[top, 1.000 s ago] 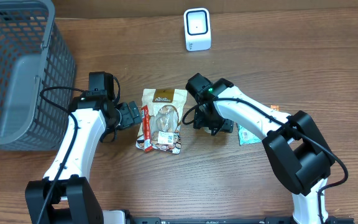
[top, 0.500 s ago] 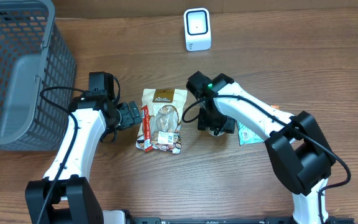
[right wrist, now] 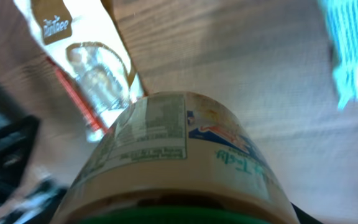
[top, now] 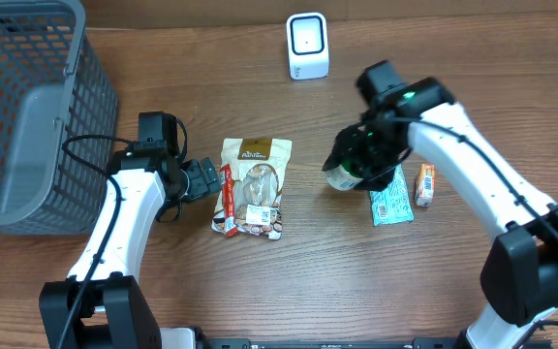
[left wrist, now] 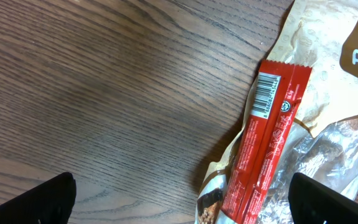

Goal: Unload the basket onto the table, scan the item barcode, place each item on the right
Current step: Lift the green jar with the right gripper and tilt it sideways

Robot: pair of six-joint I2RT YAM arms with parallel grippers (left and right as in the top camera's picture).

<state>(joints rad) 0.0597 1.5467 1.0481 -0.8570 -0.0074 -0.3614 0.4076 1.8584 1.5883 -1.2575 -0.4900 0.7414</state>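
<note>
A jar point(top: 343, 175) with a green lid and a pale label hangs above the table, and my right gripper point(top: 360, 161) is shut on it. The right wrist view is filled by the jar point(right wrist: 173, 155), whose printed label faces the camera and hides the fingertips. The white scanner point(top: 307, 46) stands at the back of the table, well apart from the jar. My left gripper point(top: 204, 179) stays open, low beside the left edge of a snack bag point(top: 253, 186). A red bar point(left wrist: 269, 143) lies on that bag with its barcode showing.
A grey mesh basket point(top: 27, 107) fills the far left. A teal packet point(top: 391, 205) and a small orange packet point(top: 424, 184) lie to the right, under the right arm. The teal packet point(right wrist: 353, 50) also shows in the right wrist view.
My right gripper closed on the jar beside the snack bag and lifted it. The left arm has not moved.
</note>
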